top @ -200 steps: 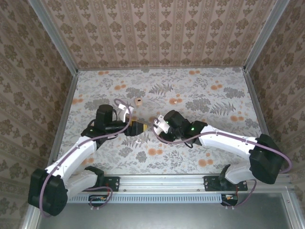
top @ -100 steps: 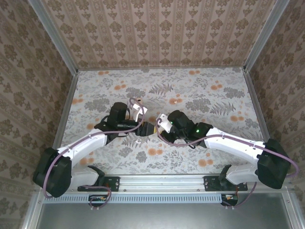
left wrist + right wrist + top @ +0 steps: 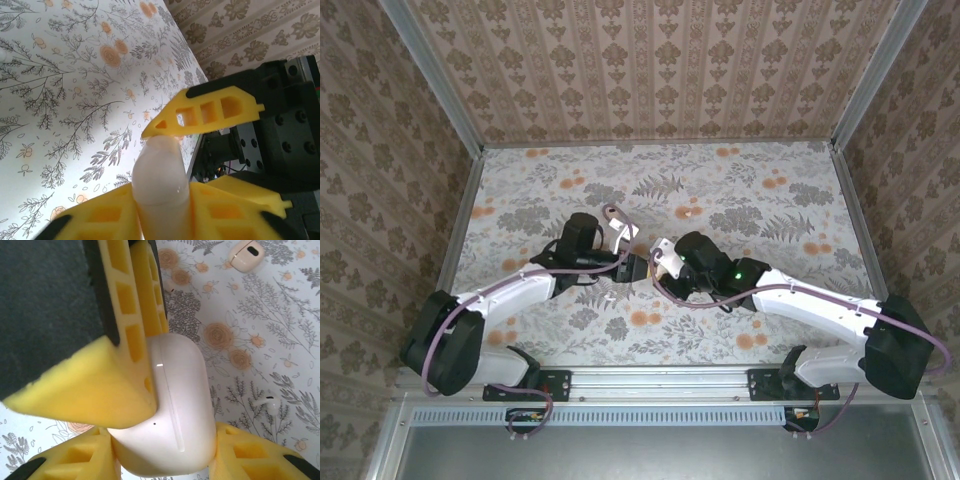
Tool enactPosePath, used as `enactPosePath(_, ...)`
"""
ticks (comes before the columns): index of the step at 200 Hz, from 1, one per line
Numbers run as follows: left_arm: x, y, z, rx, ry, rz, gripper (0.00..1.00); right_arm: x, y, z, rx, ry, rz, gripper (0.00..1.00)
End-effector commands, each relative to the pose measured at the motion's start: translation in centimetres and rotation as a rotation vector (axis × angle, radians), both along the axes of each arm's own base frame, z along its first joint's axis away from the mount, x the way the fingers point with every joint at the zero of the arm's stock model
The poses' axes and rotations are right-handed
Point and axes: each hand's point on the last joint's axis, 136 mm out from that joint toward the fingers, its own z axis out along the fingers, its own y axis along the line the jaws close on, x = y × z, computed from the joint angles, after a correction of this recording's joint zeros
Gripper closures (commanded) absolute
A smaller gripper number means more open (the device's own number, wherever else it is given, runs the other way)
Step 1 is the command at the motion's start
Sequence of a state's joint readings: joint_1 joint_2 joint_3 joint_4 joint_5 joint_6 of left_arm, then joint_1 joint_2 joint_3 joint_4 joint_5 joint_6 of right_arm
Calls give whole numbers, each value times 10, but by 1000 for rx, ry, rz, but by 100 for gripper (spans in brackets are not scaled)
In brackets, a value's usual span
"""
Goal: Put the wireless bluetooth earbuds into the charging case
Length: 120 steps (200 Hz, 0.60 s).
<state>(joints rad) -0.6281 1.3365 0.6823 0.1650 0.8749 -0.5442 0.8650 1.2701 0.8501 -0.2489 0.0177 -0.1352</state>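
Jaws of left gripper (image 3: 160,215) and right gripper (image 3: 165,460), trussed yellow plastic, both clenched on one charging case (image 3: 175,405): a smooth glossy white pebble with a fine lid seam, held mid-table between the arms. Loose on floral table (image 3: 280,325), three tiny pieces: two white earbuds, rounded beige piece.

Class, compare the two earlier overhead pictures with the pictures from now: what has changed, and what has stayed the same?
The left pincer swung to the right across the table until it met the right pincer, then closed on the white case held there. The right pincer kept its grip on the case and hardly shifted.
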Motion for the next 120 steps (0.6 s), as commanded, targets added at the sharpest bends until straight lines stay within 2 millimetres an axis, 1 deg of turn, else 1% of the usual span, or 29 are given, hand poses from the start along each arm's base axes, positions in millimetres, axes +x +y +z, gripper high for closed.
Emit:
enactPosePath(1, 7, -5, 19, -35, -83, -3, 83, -3, -3, 9, 22, -23, -6, 59)
enactPosePath(9, 8, -4, 19, -29, -96, 7, 85, -2, -3, 12, 31, -30, -13, 54)
enactPosePath(24, 12, -1, 19, -19, -128, 36, 88, 0, -3, 21, 67, -39, -32, 41)
enactPosePath(41, 17, 6, 21, -12, -180, 80, 89, 5, -7, 39, 151, -41, -82, 30)
enactPosePath(55, 24, 16, 20, -18, -235, 139, 91, 6, -11, 67, 281, -12, -105, 27)
enactPosePath(68, 31, 27, 26, -51, -289, 209, 92, 8, -19, 92, 421, 18, -121, 22)
enactPosePath(81, 35, 36, 41, -105, -363, 257, 93, 12, -31, 113, 556, 47, -150, 19)
enactPosePath(95, 37, 44, 55, -136, -450, 306, 93, 16, -41, 130, 671, 91, -176, 17)
enactPosePath(108, 32, 48, 71, -164, -516, 310, 93, 16, -41, 143, 759, 152, -157, 17)
enactPosePath(120, 25, 50, 88, -198, -572, 294, 93, 15, -36, 154, 821, 210, -124, 17)
